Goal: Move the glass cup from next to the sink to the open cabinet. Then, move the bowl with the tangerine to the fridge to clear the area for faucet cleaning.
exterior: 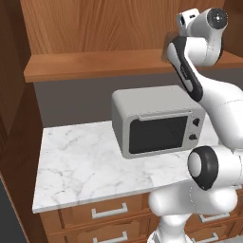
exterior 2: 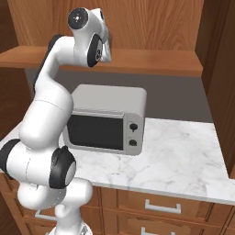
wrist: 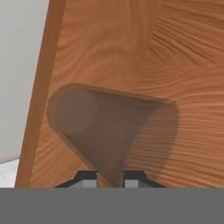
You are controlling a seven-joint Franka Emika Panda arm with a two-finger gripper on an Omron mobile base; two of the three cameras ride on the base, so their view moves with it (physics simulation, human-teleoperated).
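One glass cup sits clamped in the tool, over the open cabinet shelf. The toaster oven stands on the worktop at the cup's six o'clock.

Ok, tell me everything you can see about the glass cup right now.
The glass cup is a plain translucent grey tumbler with no handle. In the hand view it sits just ahead of the tool, its rim end nearest the fingertips, above the wooden shelf of the open cabinet. Whether it rests on the shelf cannot be told.
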